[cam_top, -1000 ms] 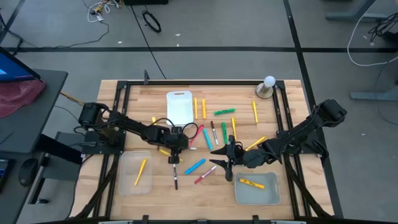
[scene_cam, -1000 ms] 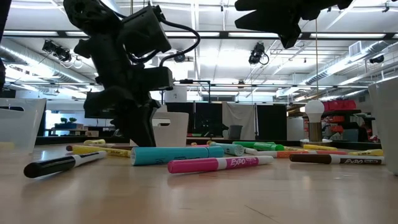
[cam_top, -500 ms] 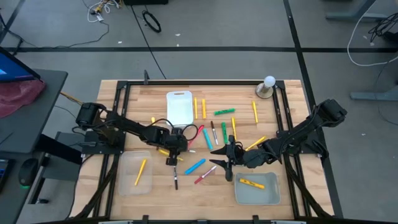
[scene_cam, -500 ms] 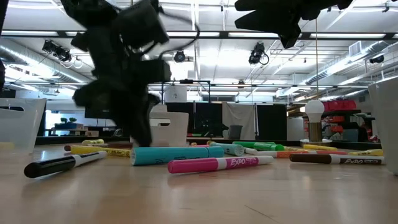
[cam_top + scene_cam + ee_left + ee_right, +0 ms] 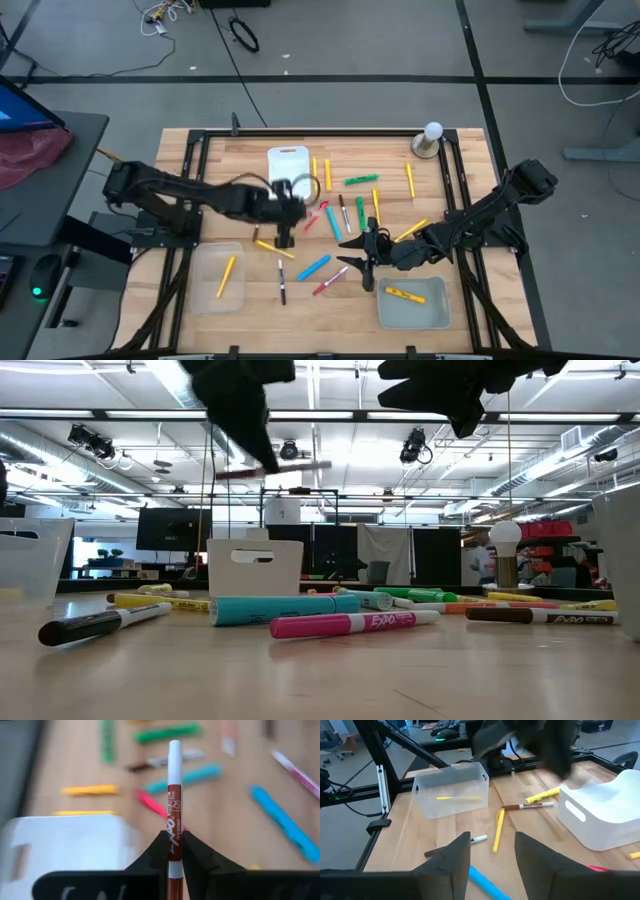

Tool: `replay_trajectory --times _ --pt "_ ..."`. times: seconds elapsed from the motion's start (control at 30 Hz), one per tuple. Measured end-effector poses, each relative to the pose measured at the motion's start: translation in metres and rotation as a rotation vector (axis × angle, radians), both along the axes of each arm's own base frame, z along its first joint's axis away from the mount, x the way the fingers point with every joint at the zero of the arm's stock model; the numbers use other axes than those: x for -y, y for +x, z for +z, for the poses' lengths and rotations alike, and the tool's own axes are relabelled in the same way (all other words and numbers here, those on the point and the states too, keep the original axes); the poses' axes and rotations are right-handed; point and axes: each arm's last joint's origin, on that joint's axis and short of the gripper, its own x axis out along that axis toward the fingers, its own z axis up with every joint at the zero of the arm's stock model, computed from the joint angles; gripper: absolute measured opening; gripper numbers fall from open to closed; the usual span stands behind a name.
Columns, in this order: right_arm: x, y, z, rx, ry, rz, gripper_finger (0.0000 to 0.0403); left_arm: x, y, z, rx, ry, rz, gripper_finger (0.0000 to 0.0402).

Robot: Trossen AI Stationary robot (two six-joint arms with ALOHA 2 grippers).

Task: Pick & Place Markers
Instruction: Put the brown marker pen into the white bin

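My left gripper (image 5: 284, 236) hangs above the table's middle, shut on a slim marker (image 5: 173, 785) with a white and brown-red barrel. In the low view that marker (image 5: 270, 470) floats high over the table. Loose markers lie on the wood: yellow (image 5: 314, 172), green (image 5: 361, 180), light blue (image 5: 313, 267), pink (image 5: 350, 623) and black (image 5: 95, 624). My right gripper (image 5: 358, 256) hovers open over the markers right of centre, with nothing between its fingers (image 5: 457, 852). My left gripper pinches the slim marker's printed barrel (image 5: 174, 845) between its two fingers (image 5: 159, 851). The marker lies across the fingertips and sticks out on both sides of them, white end foremost. The fingers slant down from the table's left. The marker is lifted clear, nearly level.
A clear tray (image 5: 205, 290) at the near left holds a yellow marker (image 5: 227, 275). A grey tray (image 5: 435, 312) at the near right holds another yellow one (image 5: 405, 294). A white tray (image 5: 288, 172) stands at the far middle, and a round lamp (image 5: 431, 137) at the far right.
My left gripper has risen from the tabletop, still shut, and tipped more level. The slim marker has come up with it and now hangs clear of the table.
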Motion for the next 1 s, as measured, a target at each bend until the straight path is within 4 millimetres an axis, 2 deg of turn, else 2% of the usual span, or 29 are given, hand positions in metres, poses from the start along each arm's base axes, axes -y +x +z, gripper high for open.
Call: replay_trajectory --times 0.07,0.17,0.33,0.5,0.67,1.0 --pt "0.0 0.0 0.0 0.003 0.003 -0.001 0.0157 -0.016 -0.002 0.008 0.033 -0.027 0.091 0.0035" --pt "0.0 0.0 0.0 0.003 0.01 -0.003 0.0157 -0.045 -0.003 0.008 0.053 -0.088 0.203 0.0033" --pt "0.0 0.0 0.0 0.001 0.009 -0.003 0.0157 -0.094 -0.015 -0.009 0.041 -0.185 0.374 0.0036" --pt "0.0 0.0 0.0 -0.001 0.01 -0.003 0.0157 -0.128 -0.022 -0.021 0.131 -0.289 0.501 0.0037" --pt "0.0 0.0 0.0 -0.001 0.01 -0.004 0.0157 -0.141 -0.026 -0.034 0.212 -0.352 0.569 0.0037" --pt "0.0 0.0 0.0 -0.001 0.01 -0.004 0.0157 -0.144 -0.036 -0.06 0.218 -0.314 0.68 0.0037"
